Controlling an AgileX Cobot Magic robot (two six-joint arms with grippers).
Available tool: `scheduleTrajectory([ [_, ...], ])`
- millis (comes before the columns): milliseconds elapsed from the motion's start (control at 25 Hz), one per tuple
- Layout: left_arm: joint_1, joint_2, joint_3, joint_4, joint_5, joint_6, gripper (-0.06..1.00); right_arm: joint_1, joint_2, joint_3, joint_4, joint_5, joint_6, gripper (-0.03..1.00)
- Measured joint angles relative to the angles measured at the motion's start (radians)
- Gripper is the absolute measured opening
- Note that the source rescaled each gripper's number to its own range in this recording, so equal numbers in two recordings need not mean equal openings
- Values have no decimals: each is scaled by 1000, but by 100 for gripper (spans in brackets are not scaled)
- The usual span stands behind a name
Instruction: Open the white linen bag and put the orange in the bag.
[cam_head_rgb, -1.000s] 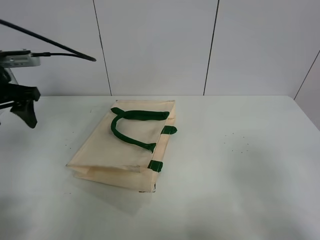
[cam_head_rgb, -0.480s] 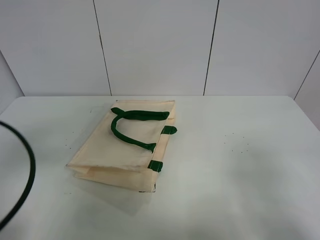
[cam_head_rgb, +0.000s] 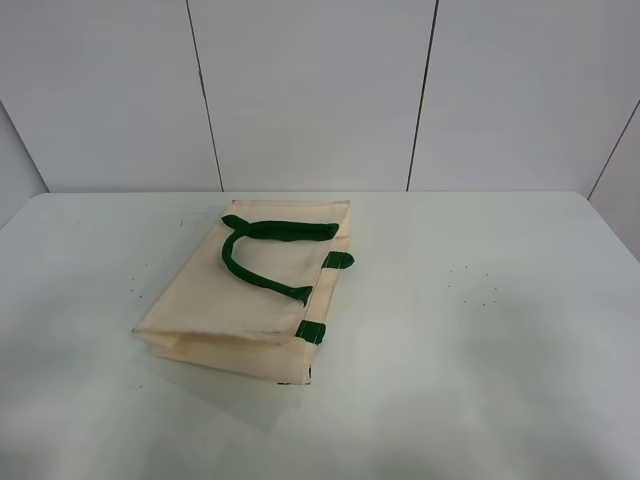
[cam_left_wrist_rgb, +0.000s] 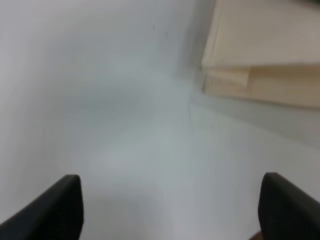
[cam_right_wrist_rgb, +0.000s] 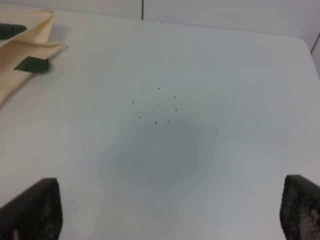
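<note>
The white linen bag (cam_head_rgb: 245, 290) lies flat and closed on the white table (cam_head_rgb: 480, 340), left of centre, with its dark green handles (cam_head_rgb: 262, 250) resting on top. The orange is not in any view. Neither arm shows in the exterior high view. My left gripper (cam_left_wrist_rgb: 172, 210) is open and empty over bare table, with a folded corner of the bag (cam_left_wrist_rgb: 260, 50) ahead of it. My right gripper (cam_right_wrist_rgb: 167, 210) is open and empty over bare table, with the bag's edge (cam_right_wrist_rgb: 20, 50) and a green tab (cam_right_wrist_rgb: 32, 65) far off to one side.
A cluster of small dark specks (cam_head_rgb: 470, 285) marks the table right of the bag and also shows in the right wrist view (cam_right_wrist_rgb: 157, 105). White wall panels (cam_head_rgb: 310, 90) stand behind the table's far edge.
The left arm and its black cable, seen at the left edge of the exterior high view, have moved out of that view. The bag has not moved.
</note>
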Motion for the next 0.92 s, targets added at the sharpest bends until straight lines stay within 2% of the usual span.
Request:
scheduleTrajectory([
  [160, 0, -70, 0, 0, 0, 0, 85, 0, 0, 0, 0, 0, 0, 100],
  [920, 0, -73, 0, -8, 0, 6, 85, 0, 0, 0, 0, 0, 0, 100],
])
